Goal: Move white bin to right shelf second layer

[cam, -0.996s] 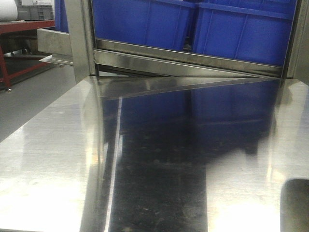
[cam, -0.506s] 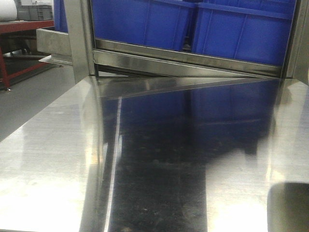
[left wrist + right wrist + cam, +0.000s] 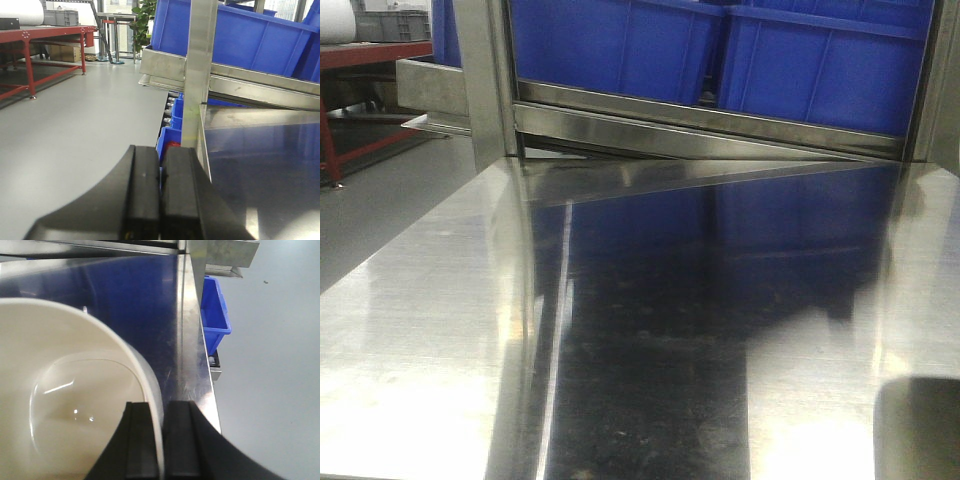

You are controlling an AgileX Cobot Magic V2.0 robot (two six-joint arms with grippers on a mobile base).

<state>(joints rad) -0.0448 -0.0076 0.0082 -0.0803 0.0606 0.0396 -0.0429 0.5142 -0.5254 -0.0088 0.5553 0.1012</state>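
- The right claw (image 3: pixel 159 409) is nearly closed, its two black fingers pinching the thin wall of the white bin (image 3: pixel 75 390), one finger inside and one outside.
- The white bin is a smooth, cream, rounded-square tub with a bare, glossy inside. It is above the worktop (image 3: pixel 186 340) near its edge; whether it rests there cannot be told.
- The left claw (image 3: pixel 160 170) is fully closed, pads together, holding nothing, beside the worktop's corner.
- The worktop is mirror-polished brushed steel.
- Behind the worktop, large blue plastic crates (image 3: pixel 620 50) sit on a sloping steel shelf rail (image 3: pixel 700 130); their contents are hidden.
- Below the worktop's edge is a small blue bin (image 3: pixel 216 315).
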